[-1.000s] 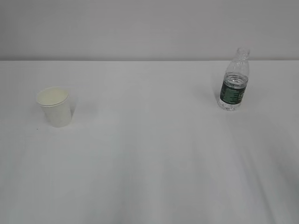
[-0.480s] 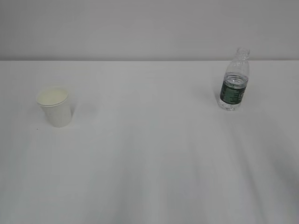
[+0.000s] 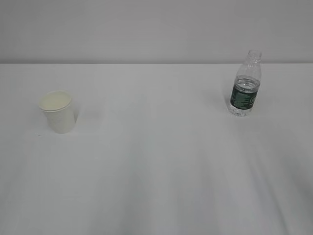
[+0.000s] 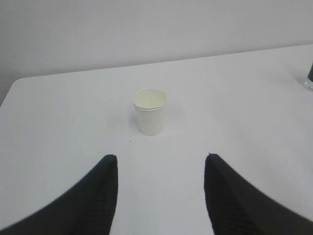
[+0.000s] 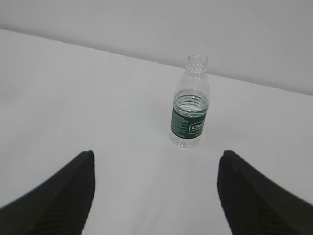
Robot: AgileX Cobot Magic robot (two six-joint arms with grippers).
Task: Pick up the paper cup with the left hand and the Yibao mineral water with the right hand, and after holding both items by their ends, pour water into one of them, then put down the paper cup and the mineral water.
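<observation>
While the white table (image 3: 156, 161) lies wide and bare in the exterior view, the paper cup (image 3: 57, 111) stands upright out at about 9 o'clock from the middle of the scene, its rolled rim up and its cream inside showing. Over at roughly 2 o'clock stands the Yibao mineral water (image 3: 245, 84), upright as well, no cap on its neck, the dark green label band wrapped round its middle. The 2 are well apart, and neither arm reaches into this view. From the left wrist view, the left hand (image 4: 160, 169) hangs high over the table with its 2 black fingers (image 4: 98, 196) spread wide, nothing between them. The paper cup (image 4: 150, 111) sits dead ahead at 12 o'clock, clear of both fingertips and untouched. At 3 o'clock, right on the edge of that picture, a sliver of the bottle (image 4: 309, 78) peeks in. Switch to the right wrist view and it is the same story: the right gripper (image 5: 155, 156) has its 2 dark fingers (image 5: 63, 196) parted wide, holding nothing. The bottle (image 5: 191, 103) stands just past 12 o'clock, nudged a touch toward 1, well beyond the fingertips. Clear liquid shows inside it, with the surface near the top of the label. A plain pale wall (image 5: 156, 29) runs behind the table's far edge.
</observation>
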